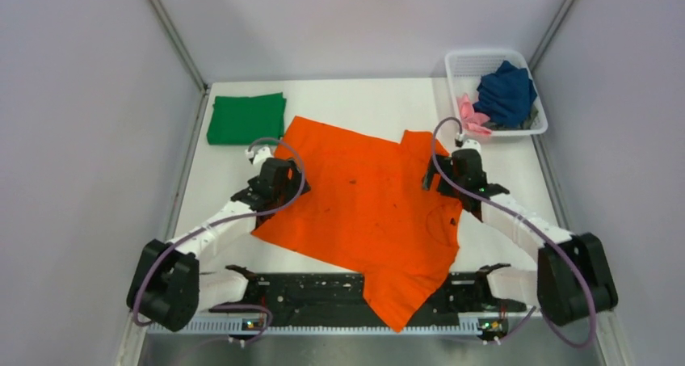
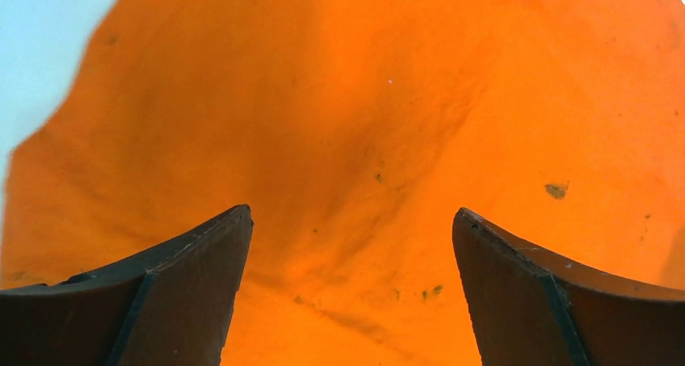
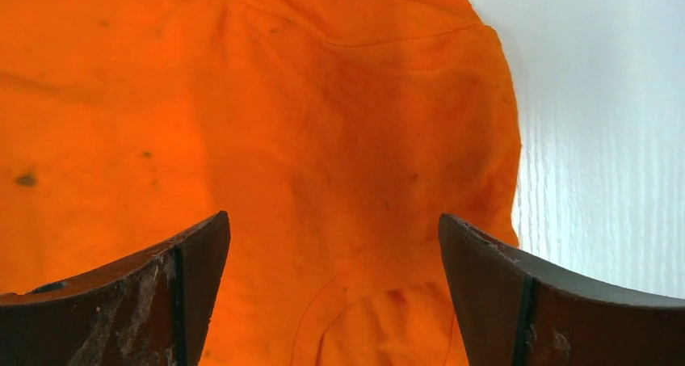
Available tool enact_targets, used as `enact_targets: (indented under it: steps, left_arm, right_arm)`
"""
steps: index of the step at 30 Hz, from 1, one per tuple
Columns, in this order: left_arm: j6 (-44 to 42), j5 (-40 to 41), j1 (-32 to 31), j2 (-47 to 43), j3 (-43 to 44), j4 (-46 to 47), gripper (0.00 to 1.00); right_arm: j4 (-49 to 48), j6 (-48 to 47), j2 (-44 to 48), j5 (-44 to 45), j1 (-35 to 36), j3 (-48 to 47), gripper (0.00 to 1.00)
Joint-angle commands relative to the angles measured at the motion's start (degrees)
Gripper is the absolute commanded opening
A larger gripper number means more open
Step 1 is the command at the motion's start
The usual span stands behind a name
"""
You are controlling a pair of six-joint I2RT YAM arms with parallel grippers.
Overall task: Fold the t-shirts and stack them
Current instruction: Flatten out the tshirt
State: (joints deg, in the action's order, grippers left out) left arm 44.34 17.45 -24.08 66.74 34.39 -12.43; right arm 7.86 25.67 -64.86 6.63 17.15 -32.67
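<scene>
The bright orange t-shirt (image 1: 367,208) lies spread flat across the middle of the table, neck to the right, one corner hanging over the near edge. My left gripper (image 1: 279,174) is open over the shirt's left edge; the cloth (image 2: 355,140) fills its wrist view between the spread fingers. My right gripper (image 1: 452,172) is open over the shirt's right side near the collar (image 3: 380,301). The dark green t-shirt (image 1: 246,118) lies folded at the back left. The navy blue t-shirt (image 1: 506,91) and the pink one (image 1: 472,114) lie crumpled in the basket.
A white mesh basket (image 1: 460,63) stands at the back right corner. Bare white table (image 3: 598,140) shows right of the orange shirt. Grey walls close in on both sides. A black rail (image 1: 323,289) runs along the near edge between the arm bases.
</scene>
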Motion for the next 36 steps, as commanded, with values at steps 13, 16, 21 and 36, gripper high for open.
enact_targets:
  steps: [13,16,21,36]
  left_arm:
    - [4.39,-6.25,5.17,16.42,-0.26,15.59,0.99]
    - [4.54,-7.79,5.28,21.41,3.11,15.11,0.99]
    - [2.62,-10.83,5.31,28.23,12.33,5.26,0.99]
    - [11.29,6.85,5.36,-20.52,-3.60,-16.56,0.99]
  right_arm:
    - [-2.77,-4.48,-45.52,12.77,-0.69,-33.83,0.99]
    - [-0.43,-4.53,-50.82,10.65,-2.53,-40.78,0.99]
    - [2.55,-6.84,-57.06,7.71,-4.70,-52.51,0.99]
    - [10.06,-7.75,-26.61,9.90,5.35,-38.25,0.99]
